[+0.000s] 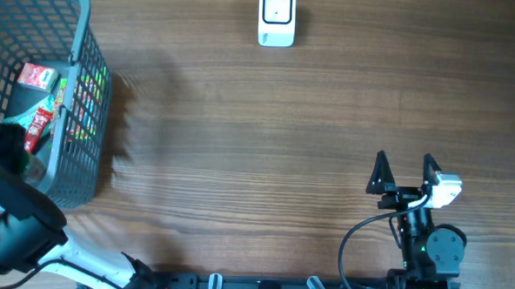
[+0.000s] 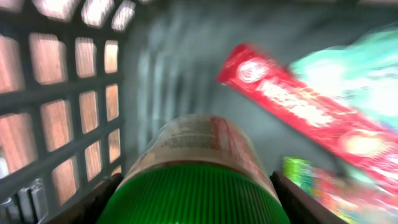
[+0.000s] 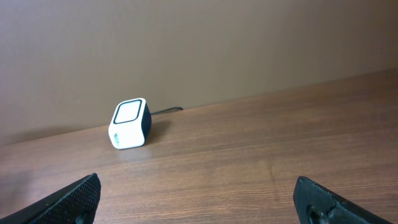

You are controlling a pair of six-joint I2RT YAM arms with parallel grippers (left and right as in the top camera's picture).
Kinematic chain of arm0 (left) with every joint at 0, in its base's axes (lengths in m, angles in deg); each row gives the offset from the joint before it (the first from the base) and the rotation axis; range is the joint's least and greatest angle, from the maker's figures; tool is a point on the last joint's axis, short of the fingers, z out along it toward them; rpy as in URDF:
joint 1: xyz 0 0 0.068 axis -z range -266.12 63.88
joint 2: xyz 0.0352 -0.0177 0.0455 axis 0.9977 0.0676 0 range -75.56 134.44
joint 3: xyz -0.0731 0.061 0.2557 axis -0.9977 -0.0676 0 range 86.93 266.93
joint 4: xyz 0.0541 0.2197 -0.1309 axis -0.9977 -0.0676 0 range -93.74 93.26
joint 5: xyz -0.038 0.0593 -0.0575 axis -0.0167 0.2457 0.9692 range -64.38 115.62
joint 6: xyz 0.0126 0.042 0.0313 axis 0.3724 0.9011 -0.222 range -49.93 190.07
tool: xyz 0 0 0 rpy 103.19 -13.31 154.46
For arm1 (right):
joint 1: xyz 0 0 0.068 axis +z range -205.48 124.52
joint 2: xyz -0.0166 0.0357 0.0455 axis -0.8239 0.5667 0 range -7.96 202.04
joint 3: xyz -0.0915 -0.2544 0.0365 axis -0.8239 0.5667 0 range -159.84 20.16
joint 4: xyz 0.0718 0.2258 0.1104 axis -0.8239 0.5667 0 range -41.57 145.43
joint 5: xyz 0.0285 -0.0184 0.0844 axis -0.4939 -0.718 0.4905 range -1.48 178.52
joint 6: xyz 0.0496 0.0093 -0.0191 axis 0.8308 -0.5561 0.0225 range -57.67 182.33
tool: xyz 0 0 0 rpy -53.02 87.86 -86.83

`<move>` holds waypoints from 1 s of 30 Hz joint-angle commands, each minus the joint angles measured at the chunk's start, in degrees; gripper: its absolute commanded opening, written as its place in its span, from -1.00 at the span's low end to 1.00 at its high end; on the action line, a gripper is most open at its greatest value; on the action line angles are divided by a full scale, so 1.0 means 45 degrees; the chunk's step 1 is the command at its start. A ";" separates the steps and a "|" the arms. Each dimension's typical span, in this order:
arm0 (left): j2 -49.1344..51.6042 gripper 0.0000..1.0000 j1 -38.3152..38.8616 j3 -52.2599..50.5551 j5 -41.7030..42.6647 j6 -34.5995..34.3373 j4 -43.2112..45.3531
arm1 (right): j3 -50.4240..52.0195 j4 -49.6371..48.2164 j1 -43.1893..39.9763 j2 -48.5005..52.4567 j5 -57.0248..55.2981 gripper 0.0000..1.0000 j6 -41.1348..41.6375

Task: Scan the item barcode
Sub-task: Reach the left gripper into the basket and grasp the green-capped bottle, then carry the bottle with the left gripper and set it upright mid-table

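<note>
The item between my left fingers is a jar with a ribbed green lid [image 2: 198, 190] and a pale label, held up off the floor of the grey basket [image 1: 81, 32]. My left gripper [image 2: 196, 202] reaches into the basket, and its dark fingers [image 2: 93, 202] press against both sides of the lid. No barcode shows on the jar. The white scanner [image 1: 277, 16] stands at the table's far edge, also seen in the right wrist view [image 3: 129, 124]. My right gripper [image 1: 404, 173] rests open over bare wood near the front right, with nothing between its fingers [image 3: 74, 199].
The basket also holds a long red packet [image 2: 298, 102], a small red and white box [image 1: 36, 76], and colourful wrappers [image 2: 323, 180]. Its mesh wall [image 2: 56, 118] stands close on the left of the jar. The scanner's cable runs off behind it.
</note>
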 commanded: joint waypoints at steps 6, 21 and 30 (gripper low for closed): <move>-0.1078 0.28 0.0495 0.7169 0.0554 -0.0078 -0.3842 | 0.0015 -0.0029 0.0049 -0.0073 -0.0078 0.99 0.0107; -0.3274 0.29 1.0093 0.8728 0.1661 -0.3196 -0.5304 | 0.0015 -0.0029 0.0049 -0.0073 -0.0078 1.00 0.0102; -0.1156 0.32 1.6344 0.6431 -0.0384 -1.0962 -0.5348 | 0.0015 -0.0029 0.0049 -0.0073 -0.0078 0.99 0.0107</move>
